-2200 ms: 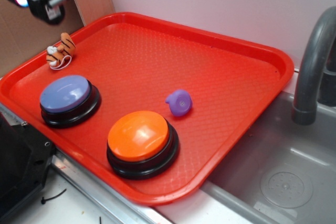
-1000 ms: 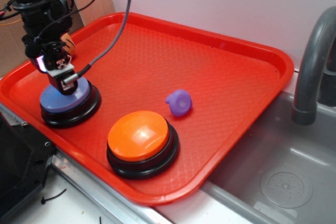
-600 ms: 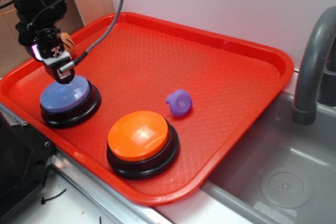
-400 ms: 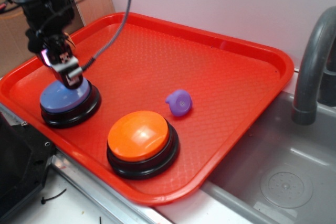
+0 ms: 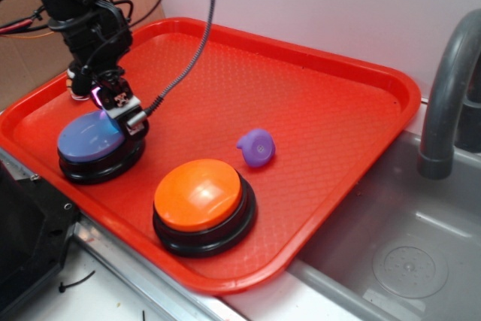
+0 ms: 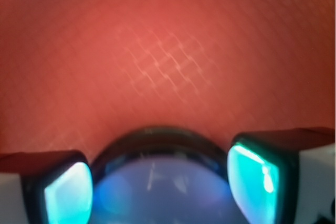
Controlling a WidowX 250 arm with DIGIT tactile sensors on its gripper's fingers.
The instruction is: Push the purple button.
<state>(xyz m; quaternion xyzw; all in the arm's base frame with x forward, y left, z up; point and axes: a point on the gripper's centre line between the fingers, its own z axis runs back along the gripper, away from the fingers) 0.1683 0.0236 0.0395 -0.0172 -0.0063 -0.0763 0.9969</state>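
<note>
The purple button [image 5: 92, 139] sits at the near left of the red tray [image 5: 316, 95], with the orange button [image 5: 198, 194] just beside it on the right and a small purple toy [image 5: 257, 146] further right. The gripper [image 5: 124, 114] is low over the far right edge of the purple dome.

The risk I see is an off-centre press: the contact is near the rim, so the fingers [image 6: 257, 174] may slide off the smooth dome onto the tray, or push the button sideways instead of down. A drift to the right could also bring them to the orange button.

In the wrist view the fingers are spread apart, released, holding nothing, and the dome [image 6: 157, 187] lies between them. Whether they touch it, I cannot tell.
</note>
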